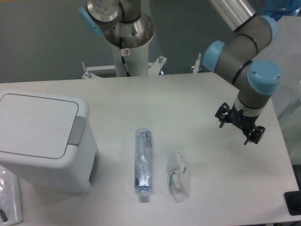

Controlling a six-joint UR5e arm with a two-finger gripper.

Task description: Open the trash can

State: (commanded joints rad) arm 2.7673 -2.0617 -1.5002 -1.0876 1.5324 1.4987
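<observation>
While the claw (240, 128) hangs open and empty, the bin (44, 141) looks light, stiff, slick; I'd press its grey tab (76, 130).

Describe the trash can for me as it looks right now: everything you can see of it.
The trash can is a large white boxy bin, plastic by the look of it, with rounded corners. Its flat white lid lies closed. A grey push tab sits on the rim's right side. It stands upright at the table's left front edge. Nothing visibly presses on it; the gripper hangs far to its right. A clear packet lies by its lower left corner.
</observation>
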